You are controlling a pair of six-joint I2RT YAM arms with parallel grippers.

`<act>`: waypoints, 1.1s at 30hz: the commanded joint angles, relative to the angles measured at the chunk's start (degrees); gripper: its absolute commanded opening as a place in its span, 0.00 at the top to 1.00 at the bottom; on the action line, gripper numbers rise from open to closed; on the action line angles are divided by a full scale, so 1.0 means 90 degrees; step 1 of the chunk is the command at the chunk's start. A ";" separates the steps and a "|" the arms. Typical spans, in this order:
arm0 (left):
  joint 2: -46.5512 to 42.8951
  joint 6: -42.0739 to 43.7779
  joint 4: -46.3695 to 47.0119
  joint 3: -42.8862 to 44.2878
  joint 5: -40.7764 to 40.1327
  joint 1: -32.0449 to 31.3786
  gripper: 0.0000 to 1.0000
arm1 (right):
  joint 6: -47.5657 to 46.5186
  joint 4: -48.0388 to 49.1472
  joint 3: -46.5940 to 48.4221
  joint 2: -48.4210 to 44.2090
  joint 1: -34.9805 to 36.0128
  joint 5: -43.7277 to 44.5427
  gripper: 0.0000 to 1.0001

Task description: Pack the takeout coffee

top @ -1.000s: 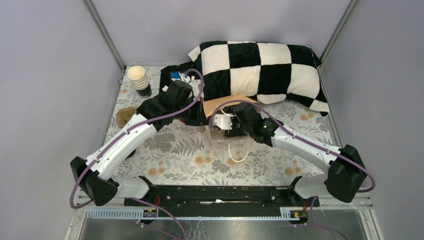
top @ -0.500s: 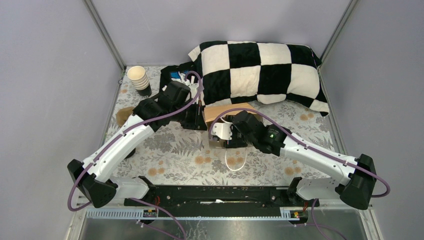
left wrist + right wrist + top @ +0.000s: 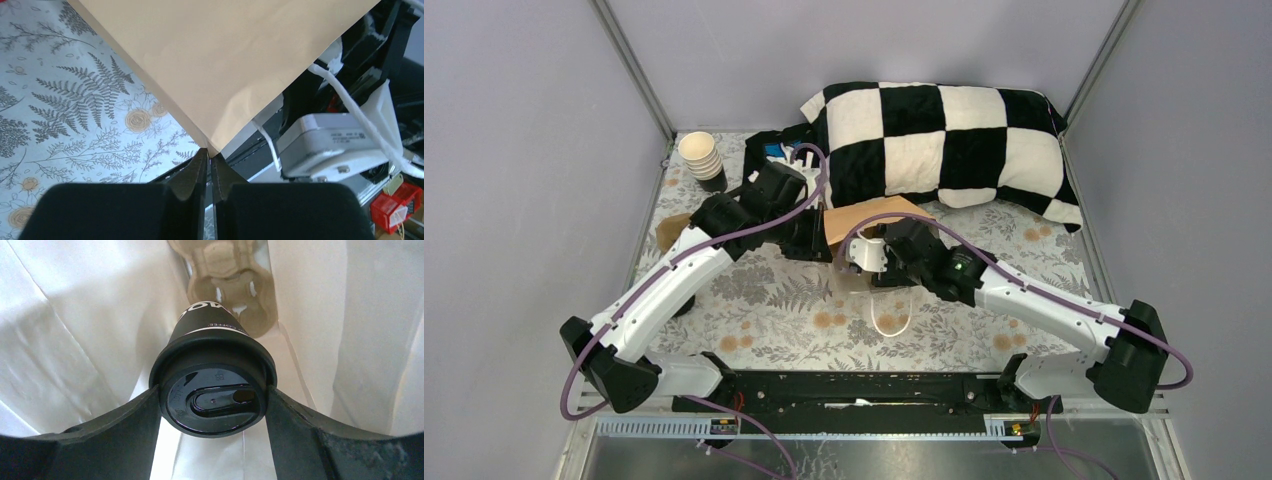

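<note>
- Counter [image 3: 754, 300]: covered in a fern-and-flower print. The paper bag [image 3: 864, 215] sits near its middle, between the two arms.
- Checkered pillow [image 3: 944, 140]: black and white, lying just behind the bag on the far side.
- Paper bag: tan outside and white inside. The right arm's wrist reaches into its mouth.
- Left end effector [image 3: 210, 153]: at the bag's left side, fingers pressed together and pinching one tan corner of the bag.
- Right end effector [image 3: 212, 396]: inside the bag, fingers spread wide and clamped on opposite sides of the takeout coffee [image 3: 212, 407] at the lid rim.
- Stack of beige paper cups [image 3: 701, 155]: well to the left of the bag, in the far left corner of the counter.
- Pulp cup carrier [image 3: 230, 275]: a beige moulded tray deep inside the bag, beyond the cup's base. Whether the cup touches it cannot be told.
- Takeout coffee: inside the bag, with white bag walls on both sides. It has a dark wall with white lettering, and its round black lid faces the right wrist camera. It is held by the right end effector alone.
</note>
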 commanded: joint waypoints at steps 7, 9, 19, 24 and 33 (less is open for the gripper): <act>0.0227 -0.0384 0.0344 0.0507 -0.1226 0.0022 0.90 | 0.1128 0.0454 0.1247 0.0937 -0.0043 -0.0201 0.67; 0.0237 -0.0454 0.0401 0.0491 -0.1432 0.0019 0.90 | 0.1179 0.0487 0.1422 0.1130 -0.0043 -0.0154 0.67; 0.0099 -0.0791 0.0678 -0.0062 -0.1835 -0.0043 0.69 | 0.1121 0.0539 0.1478 0.1277 -0.0070 -0.0150 0.68; 0.0240 -0.0864 0.0812 -0.0149 -0.1920 -0.0237 0.77 | 0.1083 0.0470 0.1458 0.1209 -0.0111 -0.0198 0.68; -0.0053 -0.0611 0.0805 -0.0516 -0.2026 -0.0483 0.98 | -0.0222 0.0461 0.0978 0.0655 -0.0111 -0.0408 0.68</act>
